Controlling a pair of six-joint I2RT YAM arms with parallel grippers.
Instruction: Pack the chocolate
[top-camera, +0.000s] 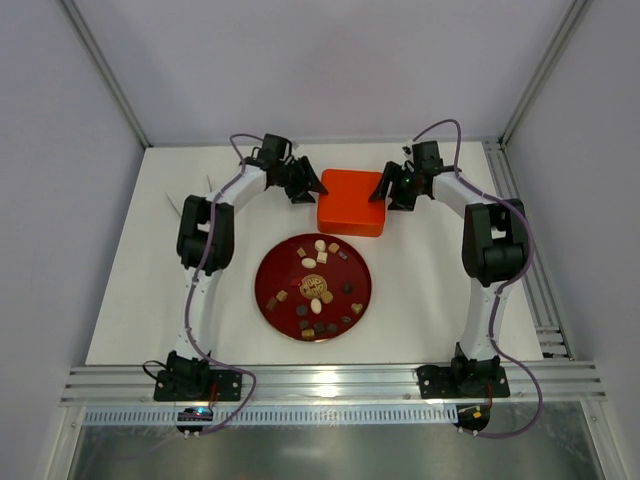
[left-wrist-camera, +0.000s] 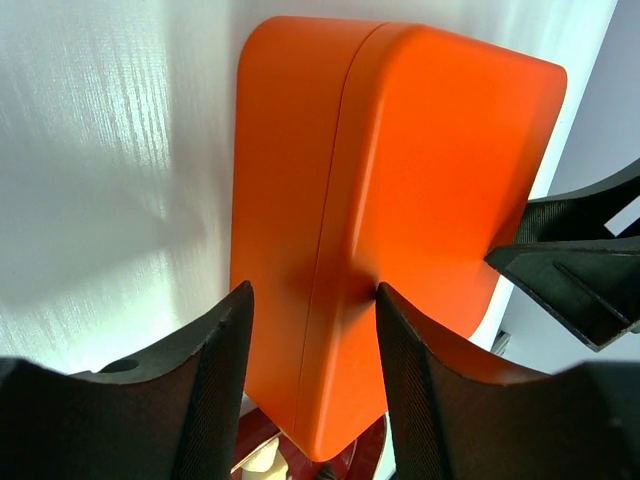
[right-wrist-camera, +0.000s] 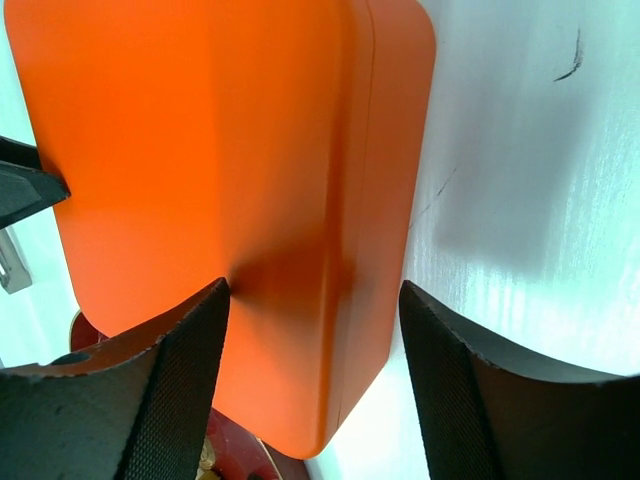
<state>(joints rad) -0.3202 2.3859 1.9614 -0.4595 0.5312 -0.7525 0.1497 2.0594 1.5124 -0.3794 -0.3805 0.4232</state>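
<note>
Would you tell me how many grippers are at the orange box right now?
2. The left gripper is at the orange box's left side, the right gripper at its right side, each with jaws open.

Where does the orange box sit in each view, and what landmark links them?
Top external: orange box at upper centre, just beyond the red plate.
Left wrist: fills the centre.
Right wrist: fills the upper left.
Shared landmark: the plate, peeking out below the box in both wrist views.

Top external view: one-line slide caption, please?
Left end effector and right end effector flank a closed square orange box; small chocolates sit on a round dark-red plate.
</note>
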